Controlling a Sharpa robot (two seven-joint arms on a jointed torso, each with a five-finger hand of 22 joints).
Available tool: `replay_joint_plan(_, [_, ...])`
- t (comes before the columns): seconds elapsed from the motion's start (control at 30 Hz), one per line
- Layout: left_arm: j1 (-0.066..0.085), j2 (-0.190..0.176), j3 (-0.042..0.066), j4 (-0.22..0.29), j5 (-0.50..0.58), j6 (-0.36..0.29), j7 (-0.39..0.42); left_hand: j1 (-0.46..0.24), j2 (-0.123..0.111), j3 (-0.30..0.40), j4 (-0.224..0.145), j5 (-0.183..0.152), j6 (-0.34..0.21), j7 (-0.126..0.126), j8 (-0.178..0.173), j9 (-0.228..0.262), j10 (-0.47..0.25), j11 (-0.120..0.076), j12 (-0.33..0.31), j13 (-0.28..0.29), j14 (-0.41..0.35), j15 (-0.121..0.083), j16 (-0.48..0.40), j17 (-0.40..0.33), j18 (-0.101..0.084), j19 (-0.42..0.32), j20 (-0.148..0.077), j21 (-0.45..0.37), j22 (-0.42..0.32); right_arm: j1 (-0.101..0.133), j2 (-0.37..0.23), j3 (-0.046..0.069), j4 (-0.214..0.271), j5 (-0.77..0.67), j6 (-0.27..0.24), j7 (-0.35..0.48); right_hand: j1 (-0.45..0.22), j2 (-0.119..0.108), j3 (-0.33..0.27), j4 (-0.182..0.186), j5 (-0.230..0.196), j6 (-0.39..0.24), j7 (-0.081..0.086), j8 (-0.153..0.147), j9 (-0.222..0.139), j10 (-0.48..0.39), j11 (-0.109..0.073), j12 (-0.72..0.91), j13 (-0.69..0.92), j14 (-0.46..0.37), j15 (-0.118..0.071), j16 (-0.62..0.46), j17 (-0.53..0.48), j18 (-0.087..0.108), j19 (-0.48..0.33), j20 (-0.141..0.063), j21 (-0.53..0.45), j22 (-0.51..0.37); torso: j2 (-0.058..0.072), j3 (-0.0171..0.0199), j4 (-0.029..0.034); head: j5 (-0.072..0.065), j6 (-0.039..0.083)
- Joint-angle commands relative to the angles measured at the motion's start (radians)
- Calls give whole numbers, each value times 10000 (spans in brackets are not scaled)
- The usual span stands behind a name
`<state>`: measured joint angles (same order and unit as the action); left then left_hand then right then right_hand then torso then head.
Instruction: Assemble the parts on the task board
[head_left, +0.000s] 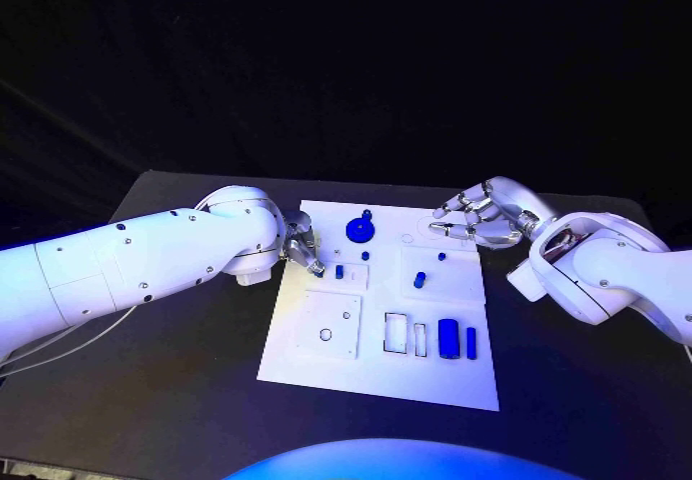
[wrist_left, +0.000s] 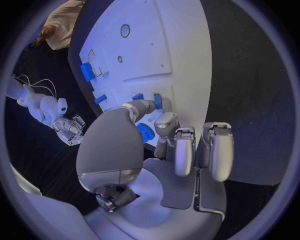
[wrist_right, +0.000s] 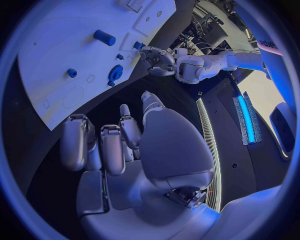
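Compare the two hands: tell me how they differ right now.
The left hand is down at the white board, fingertips at a small blue piece; the right hand hovers off the board's far right corner, touching nothing. The left reaches over the board; the right is beside it. Both are silver.

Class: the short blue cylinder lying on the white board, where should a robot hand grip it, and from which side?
Grip the blue cylinder across its curved sides, coming straight down from above. It lies flat on the task board with bare board around it, so fingers can likely close on both sides.

matt white task board (head_left: 378, 370), glossy blue parts (head_left: 449, 337), matt black table (head_left: 173, 390)
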<state>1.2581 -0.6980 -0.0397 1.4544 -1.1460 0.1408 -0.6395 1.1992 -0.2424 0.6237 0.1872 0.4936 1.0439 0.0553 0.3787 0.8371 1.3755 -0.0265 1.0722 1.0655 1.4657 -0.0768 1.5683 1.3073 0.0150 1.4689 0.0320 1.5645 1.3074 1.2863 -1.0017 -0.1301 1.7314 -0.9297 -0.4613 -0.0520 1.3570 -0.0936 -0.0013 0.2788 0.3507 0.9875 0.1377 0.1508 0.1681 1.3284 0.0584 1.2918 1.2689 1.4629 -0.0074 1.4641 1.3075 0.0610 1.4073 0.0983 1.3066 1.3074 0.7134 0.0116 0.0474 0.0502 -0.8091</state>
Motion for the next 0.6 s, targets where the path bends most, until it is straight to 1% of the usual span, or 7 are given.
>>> replay_joint_plan(0.03, [-38, 38, -27, 22, 70, 61, -35, -24, 98, 1513, -1550, 60, 145, -111, 57, 41, 46, -42, 43, 12, 1051, -49, 24, 2635, -150, 1019, -60, 63, 2634, -6, 6, 0, 12, -57, 105, 79, -46, 86, -66, 14, 38, -71, 22, 41, 5, -9, -7, -11, -16, 646, -68, -35, 908, 58, -53, -33, -28, 834, 1, 9, -2, -2, 1])
replay_joint_plan(0.1, [-38, 44, -28, 21, 130, 65, -25, -131, 89, 1400, -1501, 13, 129, -152, 135, 164, 80, -82, 73, 20, 1051, -65, 24, 2635, -150, 1019, -61, 63, 2634, -6, 4, 0, 12, -57, 104, 80, -46, 86, -66, 14, 38, -71, 22, 41, 5, -9, -7, -11, -16, 646, -68, -35, 908, 58, -53, -33, -28, 834, -1, 12, -10, 1, -9])
replay_joint_plan(0.17, [-38, 53, -28, 11, 203, 82, -25, -282, 43, 1083, -1428, -81, 74, -229, 235, 340, 127, -132, 107, 23, 1051, -99, 24, 2635, -150, 1019, -62, 63, 2634, -6, -2, 0, 13, -57, 101, 79, -48, 98, -74, 15, 46, -77, 22, 47, 4, -16, -7, -17, -25, 645, -69, -43, 899, 59, -52, -34, -35, 832, -1, 7, -9, -8, -10])
replay_joint_plan(0.23, [-38, 61, -28, 0, 243, 83, -29, -372, 7, 756, -1366, -139, 22, -297, 272, 438, 149, -182, 131, 27, 1051, -132, 24, 2635, -150, 1019, -66, 63, 2634, -6, -4, 0, 14, -57, 100, 78, -48, 102, -76, 15, 48, -79, 22, 49, 4, -18, -8, -19, -27, 644, -69, -45, 897, 59, -52, -35, -38, 831, -3, 10, -9, -5, -9])
replay_joint_plan(0.4, [-38, 84, -28, -42, 297, 14, -59, -475, 123, 177, -1136, -185, 28, -378, 268, 522, 141, -225, 169, 37, 1051, -201, 24, 2635, -150, 1019, -82, 63, 2634, -6, -7, 0, 16, -57, 98, 81, -48, 102, -76, 15, 48, -79, 22, 49, 4, -18, -8, -19, -27, 644, -69, -45, 897, 59, -52, -35, -38, 831, -3, 12, -7, -13, 0])
replay_joint_plan(0.6, [-38, 93, -28, -85, 284, -53, -105, -564, 180, -371, -873, -209, 108, -422, 229, 536, 133, -252, 223, 60, 1051, -221, 24, 2635, -150, 1019, -95, 63, 2634, -6, -9, 0, 15, -57, 89, 82, -48, 102, -76, 15, 48, -79, 22, 49, 4, -18, -8, -19, -27, 644, -69, -45, 897, 59, -52, -35, -38, 831, 2, 6, -2, -24, 5])
